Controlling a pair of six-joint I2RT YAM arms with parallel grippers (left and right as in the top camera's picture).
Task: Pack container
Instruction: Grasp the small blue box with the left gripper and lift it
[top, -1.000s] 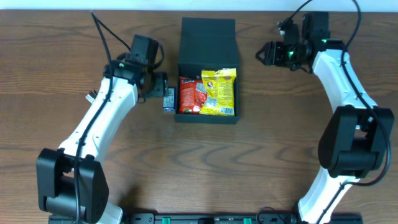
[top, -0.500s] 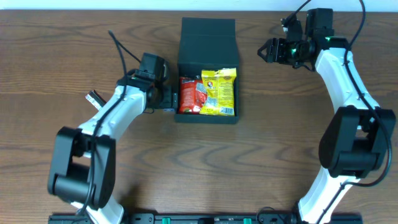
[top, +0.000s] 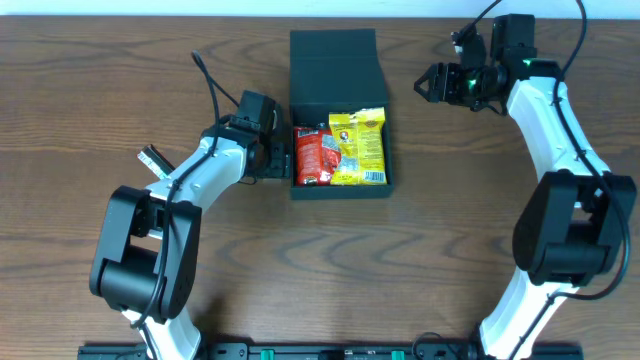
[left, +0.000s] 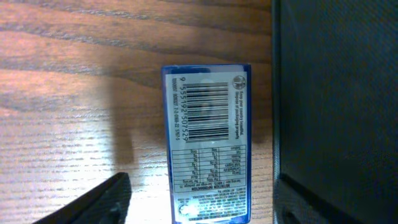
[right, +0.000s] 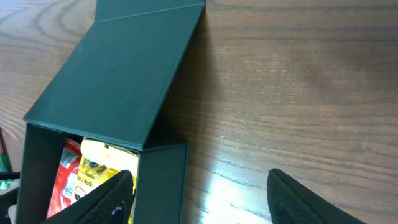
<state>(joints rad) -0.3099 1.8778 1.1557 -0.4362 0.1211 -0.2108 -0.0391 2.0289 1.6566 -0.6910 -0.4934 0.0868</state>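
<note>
Since the earlier overhead views, the left gripper (left: 202, 190) has closed in on the container (top: 341, 193), and the container has slid a little toward the right arm's side. The gripper's fingers (left: 99, 200) stand wide apart and unclenched, one on each side of a blue packet (left: 208, 140) that lies flat on the wood. The finger on the container side shows dark against the dark wall, and whether it touches that wall cannot be told. The packet's long edge lies just beside the wall, with a thin strip of wood between them. Its white back panel carries a barcode, digits that seem to begin 9 555192, lines of print too small to read, and a table of figures below. From overhead the packet is hidden under the gripper.

The right gripper (right: 200, 180) hovers off the container's far right corner. Its fingers are spread, with only bare wood between them.

The container sits mid-table toward the far edge, its lid (top: 335, 62) folded back away from the arms. Inside it, a red packet (top: 312, 155) lies on the left and a yellow packet (top: 362, 148) on the right, touching each other. Their printing cannot be read.

The table (top: 420, 250) is brown wood grain, with a patch of glare in the right wrist view. A pale strip runs along its far edge.
</note>
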